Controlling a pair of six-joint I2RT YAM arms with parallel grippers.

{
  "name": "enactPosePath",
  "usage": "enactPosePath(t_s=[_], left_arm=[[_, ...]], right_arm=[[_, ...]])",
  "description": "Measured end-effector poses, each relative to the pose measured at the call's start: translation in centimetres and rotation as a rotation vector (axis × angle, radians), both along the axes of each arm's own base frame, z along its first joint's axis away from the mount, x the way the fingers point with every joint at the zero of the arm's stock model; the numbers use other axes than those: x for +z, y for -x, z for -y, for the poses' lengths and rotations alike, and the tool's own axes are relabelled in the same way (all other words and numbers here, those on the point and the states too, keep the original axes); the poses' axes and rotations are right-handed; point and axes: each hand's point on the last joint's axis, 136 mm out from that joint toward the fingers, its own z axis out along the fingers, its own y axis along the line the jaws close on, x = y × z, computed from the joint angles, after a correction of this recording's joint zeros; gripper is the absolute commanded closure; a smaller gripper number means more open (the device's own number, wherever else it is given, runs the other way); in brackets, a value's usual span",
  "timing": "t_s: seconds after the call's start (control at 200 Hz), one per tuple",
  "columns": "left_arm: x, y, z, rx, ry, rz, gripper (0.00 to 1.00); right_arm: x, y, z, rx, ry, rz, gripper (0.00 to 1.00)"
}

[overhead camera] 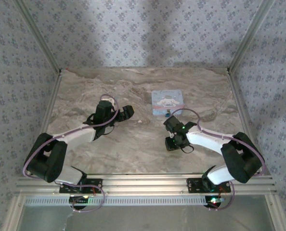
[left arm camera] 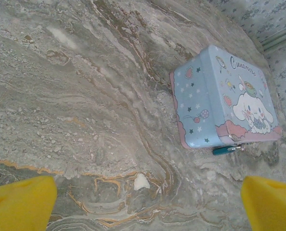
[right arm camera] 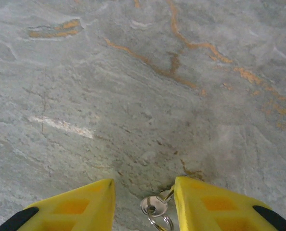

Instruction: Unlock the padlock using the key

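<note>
The tiny dark-blue padlock (left arm camera: 225,149) with its silvery part lies against the near edge of the pastel blue cartoon-dog box (left arm camera: 225,98), also seen in the top view as a small padlock (overhead camera: 167,115) below the box (overhead camera: 167,102). A silvery key (right arm camera: 154,206) on a ring lies flat on the table between my right gripper's (right arm camera: 144,204) spread yellow fingers, close to the right finger (right arm camera: 210,204). My right gripper (overhead camera: 174,143) points down at the table, open. My left gripper (left arm camera: 148,207) is open and holds nothing, well left of the box; in the top view the left gripper (overhead camera: 125,113) hovers mid-table.
The marble-patterned table (overhead camera: 133,144) is bounded by patterned walls and a metal frame rail (overhead camera: 148,183) at the near edge. A small white chip (left arm camera: 142,181) marks the surface ahead of the left gripper.
</note>
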Motion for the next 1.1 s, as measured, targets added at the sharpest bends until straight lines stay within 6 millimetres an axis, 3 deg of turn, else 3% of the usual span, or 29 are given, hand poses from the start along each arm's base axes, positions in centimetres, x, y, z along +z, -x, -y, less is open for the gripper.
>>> enactPosePath(t_s=[0.305, 0.705, 1.034, 1.104], left_arm=[[0.0, 0.0, 0.0, 0.0, 0.0, 0.0, 0.02], [0.0, 0.0, 0.0, 0.0, 0.0, 0.0, 0.02], [0.0, 0.0, 0.0, 0.001, -0.001, -0.001, 0.02], [0.0, 0.0, -0.1, 0.003, -0.003, 0.0, 0.02]], right_arm=[[-0.1, 0.8, 0.9, -0.012, 0.033, -0.017, 0.64], [-0.5, 1.1, 1.1, -0.014, 0.05, -0.027, 0.74], [-0.3, 1.0, 1.4, -0.028, 0.076, -0.016, 1.0], [-0.2, 0.9, 1.3, -0.03, 0.075, -0.012, 1.0]])
